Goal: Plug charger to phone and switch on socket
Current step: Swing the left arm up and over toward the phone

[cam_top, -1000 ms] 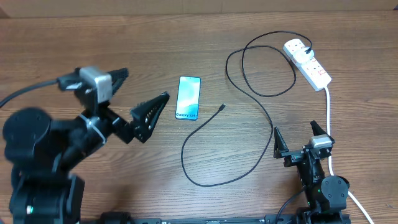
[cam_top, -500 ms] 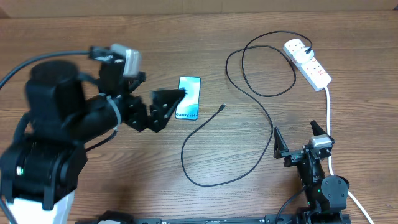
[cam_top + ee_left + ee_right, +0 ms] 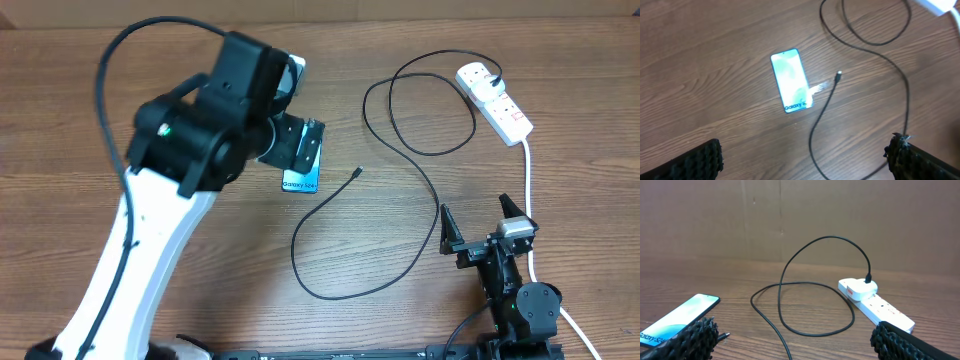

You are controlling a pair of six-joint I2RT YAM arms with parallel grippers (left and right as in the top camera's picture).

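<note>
From overhead the left arm (image 3: 200,130) hides half the phone (image 3: 303,180); its wrist view shows the phone whole, with the charger (image 3: 839,75) tip just beside it. The left end effector (image 3: 805,160) and right end effector (image 3: 797,342) gape wide, empty.

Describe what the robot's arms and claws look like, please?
The left arm has a long white link, bulky black joints, a green light and a looping black cable. The right arm is small and black with a grey camera block. The left claw and right claw each have two black, ridged, tapering fingers.
</note>
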